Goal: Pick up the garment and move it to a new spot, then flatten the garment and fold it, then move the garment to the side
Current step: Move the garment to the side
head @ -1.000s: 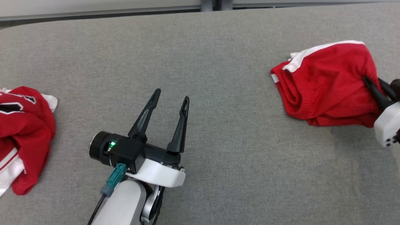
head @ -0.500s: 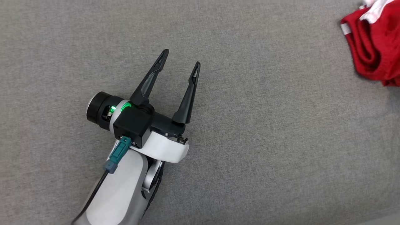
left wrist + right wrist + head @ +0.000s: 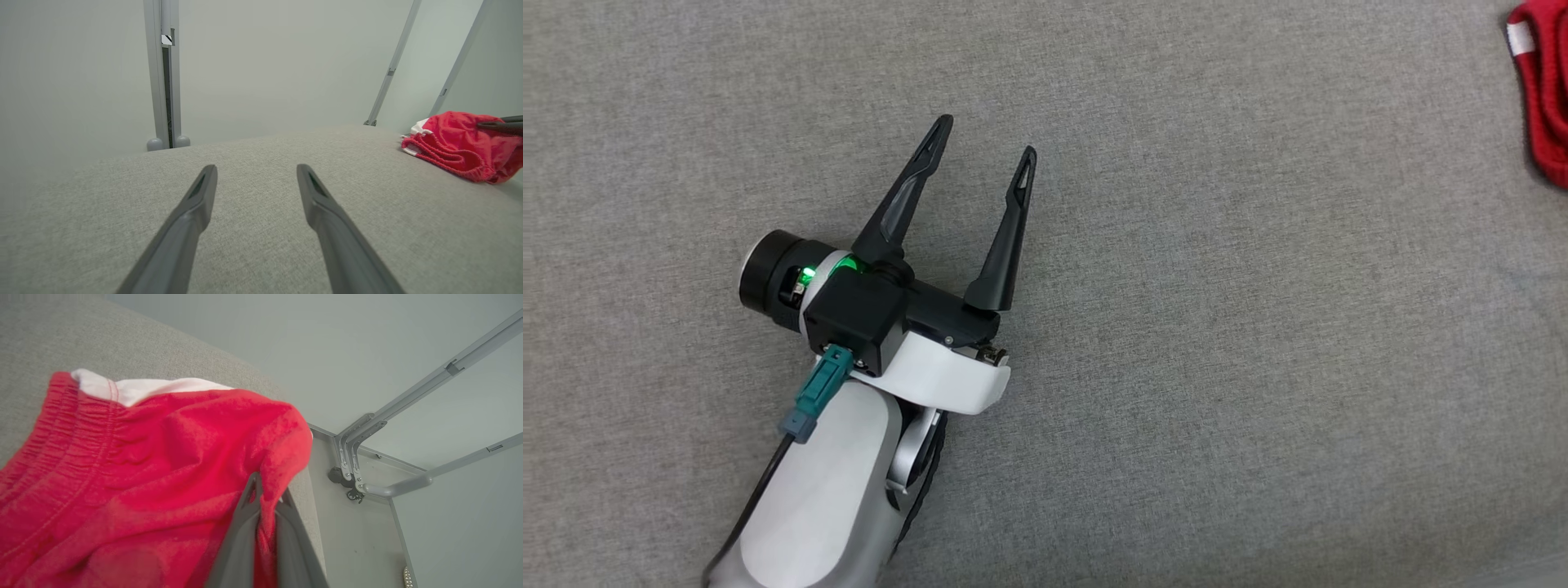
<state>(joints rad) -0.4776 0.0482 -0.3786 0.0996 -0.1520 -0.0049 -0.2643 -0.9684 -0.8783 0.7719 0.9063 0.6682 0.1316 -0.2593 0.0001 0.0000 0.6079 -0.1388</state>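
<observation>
While the left end effector [image 3: 986,136] sits over the middle of the grey, fabric-covered bench [image 3: 1258,367] with its two dark fingers [image 3: 907,192] spread wide apart and nothing between them, the right end effector [image 3: 267,489] is clamped tight on a fold of the red garment [image 3: 143,457]. From the right wrist, the pinched cloth rises in a peak where the two fingers meet. The rest of the garment spreads away to the left, with its gathered waistband [image 3: 61,437] and a strip of white trim [image 3: 155,390] at the far side. The garment lies near the bench's edge, and beyond that edge are pale floor and grey metal bars [image 3: 408,396].

From the head, the garment [image 3: 1543,106] is a red sliver at the upper right border, well apart from the left end effector. A green light [image 3: 849,265] glows on the left wrist, and a teal plug [image 3: 817,390] sits just behind it.

From the left wrist, the left end effector [image 3: 256,167] points across bare bench [image 3: 122,183] toward an upright post [image 3: 163,81]. The garment [image 3: 453,147] lies bunched on the bench far off to the right. The right end effector [image 3: 490,123] reaches it from that side.
</observation>
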